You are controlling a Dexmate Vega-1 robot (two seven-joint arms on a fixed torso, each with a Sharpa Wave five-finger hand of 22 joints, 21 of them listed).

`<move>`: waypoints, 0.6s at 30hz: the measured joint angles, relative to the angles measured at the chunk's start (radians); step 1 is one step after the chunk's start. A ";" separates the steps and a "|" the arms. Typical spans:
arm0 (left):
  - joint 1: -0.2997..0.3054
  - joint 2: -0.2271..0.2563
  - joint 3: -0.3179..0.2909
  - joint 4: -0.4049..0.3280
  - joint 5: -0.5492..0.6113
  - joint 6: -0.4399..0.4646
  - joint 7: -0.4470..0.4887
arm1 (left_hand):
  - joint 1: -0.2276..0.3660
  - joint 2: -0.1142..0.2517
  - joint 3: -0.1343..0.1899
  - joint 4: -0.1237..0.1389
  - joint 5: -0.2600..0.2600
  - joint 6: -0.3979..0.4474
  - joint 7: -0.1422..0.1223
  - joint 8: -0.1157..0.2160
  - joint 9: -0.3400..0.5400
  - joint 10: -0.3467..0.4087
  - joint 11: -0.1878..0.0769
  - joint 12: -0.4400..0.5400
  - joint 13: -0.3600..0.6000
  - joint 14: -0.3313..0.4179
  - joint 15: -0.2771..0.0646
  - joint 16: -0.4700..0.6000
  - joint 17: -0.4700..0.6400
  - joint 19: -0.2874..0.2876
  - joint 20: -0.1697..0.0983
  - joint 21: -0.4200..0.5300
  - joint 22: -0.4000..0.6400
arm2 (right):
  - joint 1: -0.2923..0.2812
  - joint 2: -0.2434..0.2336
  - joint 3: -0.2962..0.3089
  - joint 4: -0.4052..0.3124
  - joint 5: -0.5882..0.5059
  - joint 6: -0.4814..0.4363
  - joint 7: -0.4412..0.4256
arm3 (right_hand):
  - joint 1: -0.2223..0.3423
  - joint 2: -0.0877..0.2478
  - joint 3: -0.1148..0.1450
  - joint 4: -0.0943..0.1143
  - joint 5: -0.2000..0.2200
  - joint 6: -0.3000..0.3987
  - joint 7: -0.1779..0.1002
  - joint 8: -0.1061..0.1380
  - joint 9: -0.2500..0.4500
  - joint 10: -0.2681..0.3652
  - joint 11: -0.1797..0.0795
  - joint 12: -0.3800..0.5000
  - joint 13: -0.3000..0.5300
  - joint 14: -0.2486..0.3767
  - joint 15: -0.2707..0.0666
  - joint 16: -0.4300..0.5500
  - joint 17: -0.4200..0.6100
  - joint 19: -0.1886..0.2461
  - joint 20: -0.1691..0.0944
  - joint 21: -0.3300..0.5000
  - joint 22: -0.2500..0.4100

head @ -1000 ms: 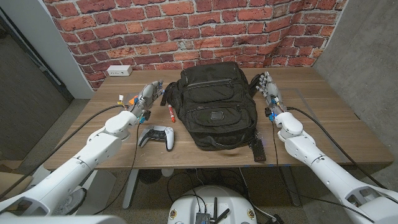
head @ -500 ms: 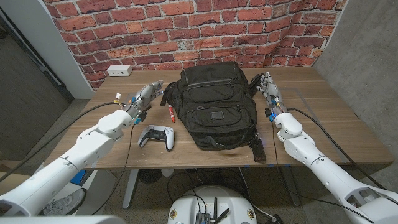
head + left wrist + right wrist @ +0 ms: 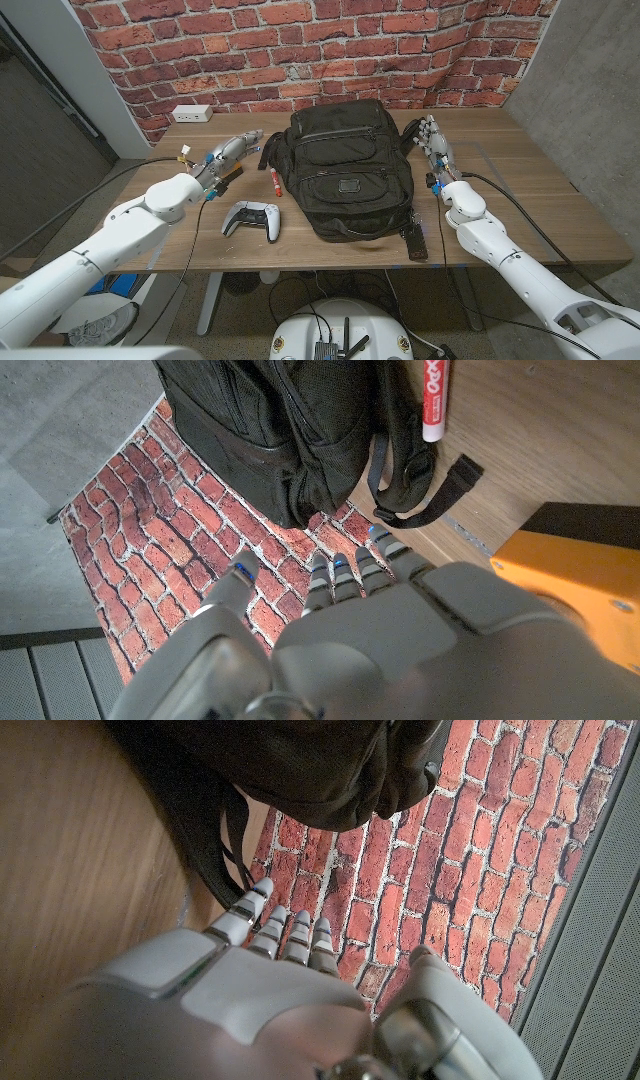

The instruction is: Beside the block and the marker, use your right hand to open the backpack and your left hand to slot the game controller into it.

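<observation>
Nearest us on the wooden table (image 3: 520,190) lies the game controller (image 3: 252,217), white with dark grips, just left of the backpack (image 3: 349,168) and well clear of both hands. The black backpack lies flat at the table's middle, its zips closed as far as we can tell. Between controller and backpack, a little farther back, lies the red marker (image 3: 273,180). Our left hand (image 3: 222,157) hovers beyond the controller, fingers straight and slightly apart, holding nothing, above the orange block (image 3: 575,585). Our right hand (image 3: 434,141) stands beside the backpack's right edge, fingers extended, empty. A white power strip (image 3: 191,114) sits at the far left edge.
</observation>
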 measured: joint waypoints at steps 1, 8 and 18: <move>0.000 0.000 0.000 0.000 0.008 0.006 -0.002 | 0.000 0.000 0.000 -0.002 0.000 0.002 -0.002 0.000 0.000 0.000 0.000 0.000 0.000 0.002 -0.001 0.000 0.000 0.004 0.004 0.000 0.000 | 0.001 0.001 0.000 0.001 0.000 0.000 0.000 | 0.000 0.000 0.000 0.000 0.000 0.000 0.000 0.000 0.000 0.000 0.000 0.000 0.000 0.000 0.000 0.000 0.000 0.000 0.000 0.000 0.000; 0.048 0.124 -0.039 -0.097 0.038 0.026 -0.015 | 0.020 0.009 0.001 -0.031 0.000 0.021 -0.013 0.000 0.000 0.020 -0.009 0.004 0.000 0.015 -0.003 0.000 0.000 0.009 0.002 0.000 0.000 | 0.003 0.008 -0.003 0.008 -0.010 0.010 -0.011 | 0.000 0.000 0.000 0.000 0.000 0.000 0.000 0.000 0.000 0.005 -0.005 0.000 0.000 0.000 0.000 0.000 0.000 0.000 0.000 0.000 0.000; 0.086 0.229 -0.073 -0.166 0.097 0.048 -0.037 | 0.056 0.019 0.009 -0.079 0.000 0.054 -0.026 0.000 0.000 0.049 -0.027 0.004 0.000 0.041 -0.004 0.000 0.000 0.032 0.004 0.000 0.000 | 0.004 0.016 -0.004 0.012 -0.018 0.022 -0.023 | 0.000 0.000 0.000 0.000 0.000 0.000 0.000 0.000 0.000 0.005 -0.005 0.000 0.000 0.000 0.000 0.000 0.000 0.000 0.000 0.000 0.000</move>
